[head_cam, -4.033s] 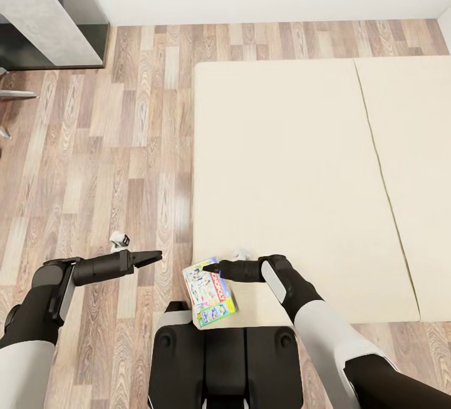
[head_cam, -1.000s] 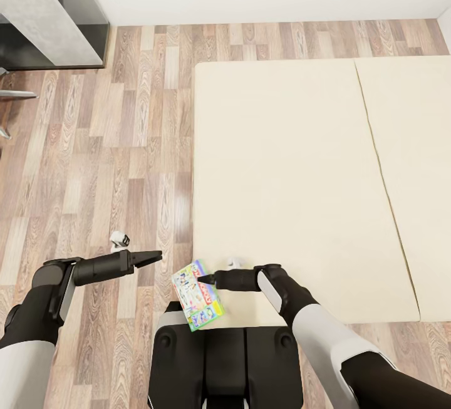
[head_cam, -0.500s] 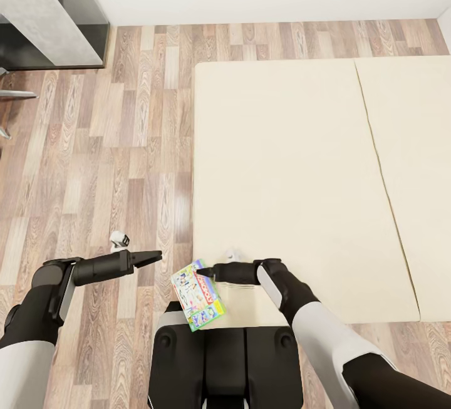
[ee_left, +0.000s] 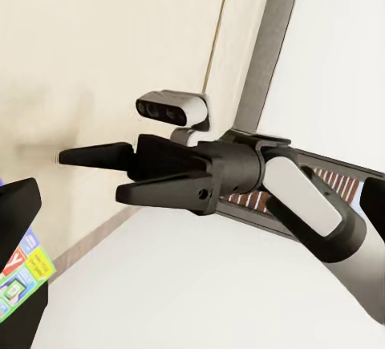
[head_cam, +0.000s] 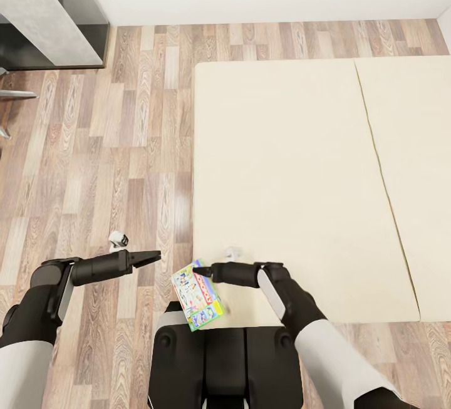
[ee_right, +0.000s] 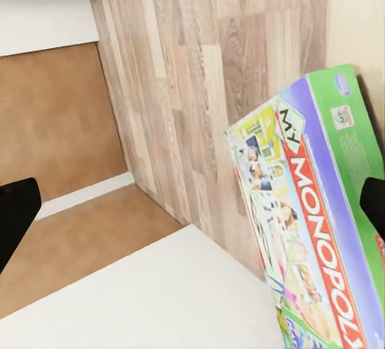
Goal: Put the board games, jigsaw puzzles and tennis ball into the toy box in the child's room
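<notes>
A board game (head_cam: 197, 296), a flat box with red MONOPOLY lettering (ee_right: 321, 229), lies on the near corner of the cream bed (head_cam: 294, 171) and hangs out over the floor beside my base. My right gripper (head_cam: 197, 269) hovers open just over the box's far edge; the left wrist view shows its two fingers (ee_left: 92, 176) apart, with nothing between them. To the left of the box, over the wood floor, my left gripper (head_cam: 156, 258) is open and points toward it. A corner of the box (ee_left: 18, 281) shows by the left gripper's finger.
The table (head_cam: 37, 14), with a pale grey top and dark sides, stands at the far left by the white wall. Metal furniture legs (head_cam: 9, 94) poke in at the left edge. Wood-plank floor lies between the table and the bed.
Since four seconds ago the board game has slid left to overhang the bed's corner. My right gripper has reached a little further left over it. The left arm has barely moved.
</notes>
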